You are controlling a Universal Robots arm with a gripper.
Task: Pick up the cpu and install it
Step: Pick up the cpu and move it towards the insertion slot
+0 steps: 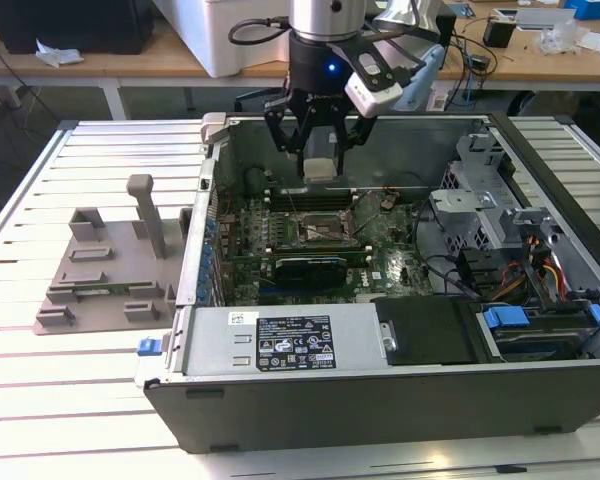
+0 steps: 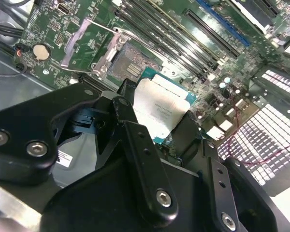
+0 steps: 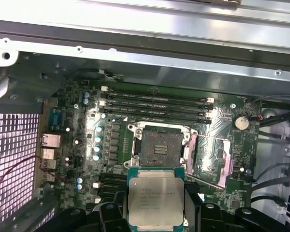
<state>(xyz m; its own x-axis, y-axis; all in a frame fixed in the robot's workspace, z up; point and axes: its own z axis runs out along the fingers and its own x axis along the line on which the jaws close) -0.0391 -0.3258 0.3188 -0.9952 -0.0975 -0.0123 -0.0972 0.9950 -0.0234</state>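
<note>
My gripper (image 1: 320, 168) hangs inside the open computer case (image 1: 380, 400), shut on the cpu (image 1: 320, 169), a flat square chip with a silvery top. In the first wrist view the cpu (image 3: 155, 198) sits between the black fingers, just short of the open socket (image 3: 159, 147) on the motherboard. The second wrist view shows the cpu (image 2: 160, 110) from the side, held above the board, with the socket (image 2: 130, 60) beyond it and its metal retention frame (image 2: 89, 41) swung open. On the board below the gripper lies the socket (image 1: 325, 232).
A grey plastic tray with posts (image 1: 105, 265) stands on the slatted table at the exterior view's left. Memory slots (image 3: 154, 104), a coin battery (image 3: 240, 122) and loose cables (image 3: 275, 174) surround the socket. The case holds a power supply (image 1: 290, 345) and drive bays (image 1: 540, 300).
</note>
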